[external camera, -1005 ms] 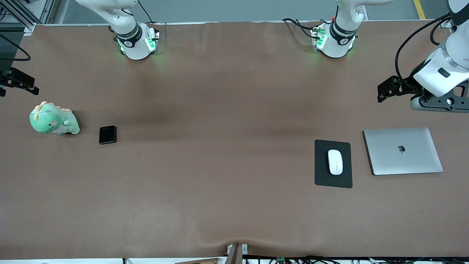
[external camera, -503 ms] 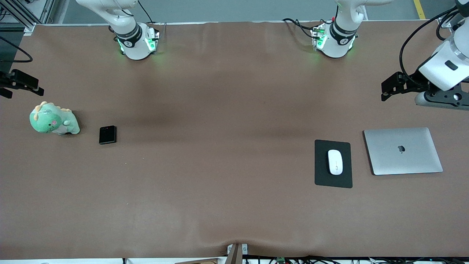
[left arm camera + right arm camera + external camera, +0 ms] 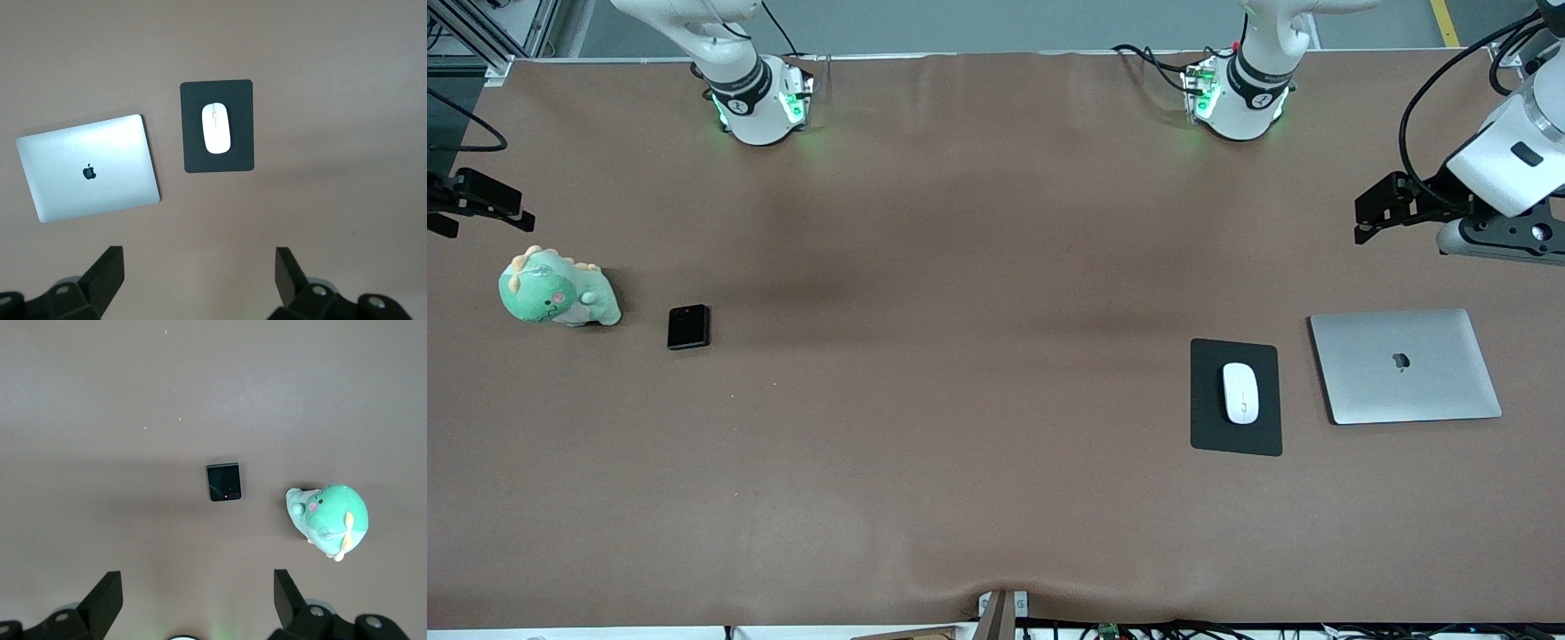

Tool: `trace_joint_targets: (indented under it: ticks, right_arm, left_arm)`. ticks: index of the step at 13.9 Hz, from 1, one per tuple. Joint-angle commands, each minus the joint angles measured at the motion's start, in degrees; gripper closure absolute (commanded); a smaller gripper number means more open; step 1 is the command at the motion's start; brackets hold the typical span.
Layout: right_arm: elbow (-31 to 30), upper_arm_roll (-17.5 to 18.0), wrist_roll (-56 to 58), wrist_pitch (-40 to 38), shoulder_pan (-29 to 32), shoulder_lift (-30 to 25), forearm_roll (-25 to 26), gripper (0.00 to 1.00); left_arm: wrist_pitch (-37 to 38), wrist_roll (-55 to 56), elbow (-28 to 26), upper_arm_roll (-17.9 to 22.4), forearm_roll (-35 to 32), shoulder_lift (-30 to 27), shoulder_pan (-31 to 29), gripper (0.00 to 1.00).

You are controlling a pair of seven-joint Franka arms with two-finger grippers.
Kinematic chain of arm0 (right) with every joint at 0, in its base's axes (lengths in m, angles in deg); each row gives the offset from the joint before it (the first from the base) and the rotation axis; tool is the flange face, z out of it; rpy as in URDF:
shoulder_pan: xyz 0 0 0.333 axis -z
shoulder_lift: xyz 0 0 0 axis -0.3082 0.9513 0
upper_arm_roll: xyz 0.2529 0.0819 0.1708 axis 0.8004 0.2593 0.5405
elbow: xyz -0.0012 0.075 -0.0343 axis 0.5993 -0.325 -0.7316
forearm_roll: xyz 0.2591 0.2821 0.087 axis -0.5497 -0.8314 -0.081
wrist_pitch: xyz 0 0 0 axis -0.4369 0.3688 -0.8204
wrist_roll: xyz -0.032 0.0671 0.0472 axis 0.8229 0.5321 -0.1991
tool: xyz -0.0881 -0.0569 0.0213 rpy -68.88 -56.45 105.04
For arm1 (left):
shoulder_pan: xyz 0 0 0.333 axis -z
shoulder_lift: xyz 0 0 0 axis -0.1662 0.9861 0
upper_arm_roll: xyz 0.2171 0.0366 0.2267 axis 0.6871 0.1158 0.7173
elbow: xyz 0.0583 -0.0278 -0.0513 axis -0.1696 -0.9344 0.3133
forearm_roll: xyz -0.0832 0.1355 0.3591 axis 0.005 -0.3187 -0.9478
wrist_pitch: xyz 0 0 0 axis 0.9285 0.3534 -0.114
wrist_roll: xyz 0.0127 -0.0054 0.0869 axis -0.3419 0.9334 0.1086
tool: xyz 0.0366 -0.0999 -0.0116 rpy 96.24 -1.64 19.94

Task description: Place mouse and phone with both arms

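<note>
The white mouse (image 3: 1240, 393) lies on a black pad (image 3: 1214, 427) toward the left arm's end of the table; it also shows in the left wrist view (image 3: 217, 128). The black phone (image 3: 688, 326) lies flat toward the right arm's end, beside a green plush dinosaur (image 3: 556, 292); it also shows in the right wrist view (image 3: 223, 482). My left gripper (image 3: 1371, 213) hangs open and empty, high over bare table near the laptop (image 3: 1405, 365). My right gripper (image 3: 489, 203) hangs open and empty, high over the table edge near the plush.
The closed silver laptop (image 3: 90, 167) lies beside the pad (image 3: 240, 150), toward the left arm's end. The plush (image 3: 330, 520) sits close to the phone. A brown cloth covers the table (image 3: 960, 356).
The left arm's wrist has lifted and drawn a little toward its end of the table. The right gripper has shifted slightly. Mouse and phone have not moved.
</note>
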State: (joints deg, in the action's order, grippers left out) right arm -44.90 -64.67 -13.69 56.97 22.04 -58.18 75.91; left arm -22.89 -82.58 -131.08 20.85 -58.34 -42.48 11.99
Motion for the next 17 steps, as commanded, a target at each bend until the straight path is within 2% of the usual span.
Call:
trace_joint_targets:
  ticks: [1,5,9,10,14,17]
  right_arm:
    - [2.5,0.0,-0.5,-0.8,0.7,0.4,-0.2,0.00]
    - [7.5,-0.1,-1.0,-0.9,0.3,3.7,1.0,0.00]
    - [7.5,0.2,-1.0,-1.1,-3.9,3.8,8.7,0.00]
    - [7.4,0.2,-0.9,-1.0,-4.6,3.9,9.3,0.00]
    - [7.7,0.2,-0.3,0.3,-4.1,3.9,8.9,0.00]
    - [7.0,-0.2,-0.3,0.1,-0.6,4.1,7.4,0.00]
  left_arm:
    - [0.9,-1.2,0.9,-0.5,-0.9,0.2,-0.4,0.00]
    - [0.9,-1.2,0.9,-0.5,-1.1,0.3,-0.5,0.00]
    - [0.9,-0.8,0.9,-0.6,-1.1,0.2,-0.3,0.00]
    - [0.9,-0.7,0.9,-0.6,-1.1,0.2,-0.3,0.00]
    - [0.9,-0.6,0.9,-0.6,-1.0,0.3,-0.4,0.00]
    - [0.9,-0.7,0.8,-0.5,-1.0,0.3,-0.5,0.00]
